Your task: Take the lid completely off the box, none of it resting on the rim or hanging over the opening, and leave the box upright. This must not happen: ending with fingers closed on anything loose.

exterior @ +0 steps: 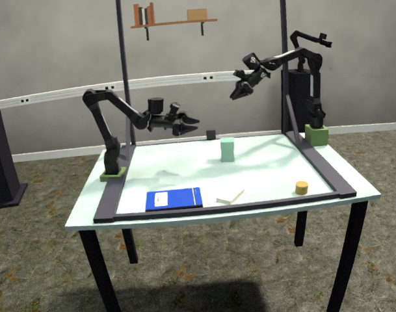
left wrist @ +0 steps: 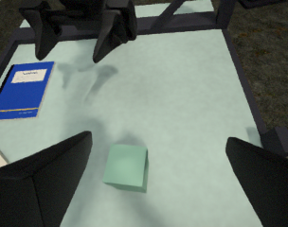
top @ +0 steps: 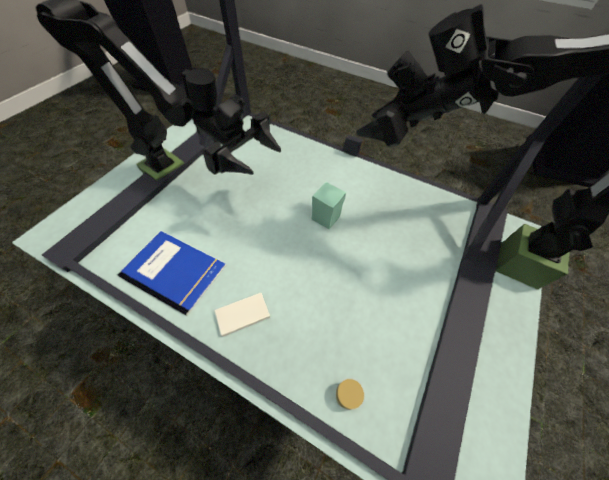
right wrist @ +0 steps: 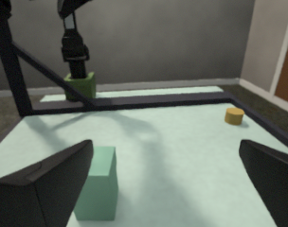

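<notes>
The mint green box [top: 328,205] stands upright near the middle back of the table with its lid closed on top. It also shows in the exterior view [exterior: 227,149], the left wrist view [left wrist: 127,166] and the right wrist view [right wrist: 99,190]. My left gripper [top: 387,126] [left wrist: 159,140] is open and empty, high in the air beyond the box and looking down on it. My right gripper [top: 237,149] [right wrist: 166,146] is open and empty, lower, off to the side of the box at the far corner. Neither gripper touches the box.
A blue book [top: 171,271], a cream card [top: 241,313] and an orange disc [top: 350,393] lie along the table's front. A small dark cube [top: 351,146] sits at the back rail. A dark frame [top: 449,330] and upright posts border the work area.
</notes>
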`<state>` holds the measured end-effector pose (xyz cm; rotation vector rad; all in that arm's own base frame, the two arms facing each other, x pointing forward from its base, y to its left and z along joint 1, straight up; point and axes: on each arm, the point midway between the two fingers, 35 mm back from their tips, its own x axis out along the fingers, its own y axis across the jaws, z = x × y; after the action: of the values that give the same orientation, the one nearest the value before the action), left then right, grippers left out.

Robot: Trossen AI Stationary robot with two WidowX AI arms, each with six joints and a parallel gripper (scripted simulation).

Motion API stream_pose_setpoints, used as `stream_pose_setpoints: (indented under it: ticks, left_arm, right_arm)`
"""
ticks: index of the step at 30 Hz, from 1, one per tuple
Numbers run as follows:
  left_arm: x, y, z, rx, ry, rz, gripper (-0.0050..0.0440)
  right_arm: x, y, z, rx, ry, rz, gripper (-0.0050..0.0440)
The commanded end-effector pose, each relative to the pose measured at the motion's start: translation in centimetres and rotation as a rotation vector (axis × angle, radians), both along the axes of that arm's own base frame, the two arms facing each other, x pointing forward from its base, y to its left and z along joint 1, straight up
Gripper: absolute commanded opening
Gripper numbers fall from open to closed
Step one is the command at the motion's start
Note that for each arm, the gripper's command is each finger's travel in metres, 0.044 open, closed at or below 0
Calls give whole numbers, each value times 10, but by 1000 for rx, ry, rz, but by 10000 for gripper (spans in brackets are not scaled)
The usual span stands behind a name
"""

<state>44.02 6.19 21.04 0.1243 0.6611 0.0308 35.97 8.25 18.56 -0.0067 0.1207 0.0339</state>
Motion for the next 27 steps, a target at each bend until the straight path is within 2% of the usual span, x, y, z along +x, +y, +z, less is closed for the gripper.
stream_pose_setpoints:
  ticks: [1,4,6,12,16,21,27]
  left_arm:
    - [24,17,-15,6,128,-8,416]
    - [34,30,-41,0,232,-13,416]
    - [34,30,-41,0,232,-13,416]
    - [37,50,-95,-36,459,-31,416]
    - [37,59,-121,-59,559,-42,416]
    - [36,65,-136,-74,613,-48,416]
    - [35,64,-143,-78,629,-49,416]
  right_arm:
    - [17,19,-14,17,-14,-1,440]
    - [25,34,-37,17,10,4,440]
    - [25,34,-37,17,10,4,440]
    - [42,65,-84,17,59,15,440]
    - [51,83,-112,17,88,21,440]
    - [58,96,-133,17,110,26,440]
    - [59,99,-143,11,126,28,440]
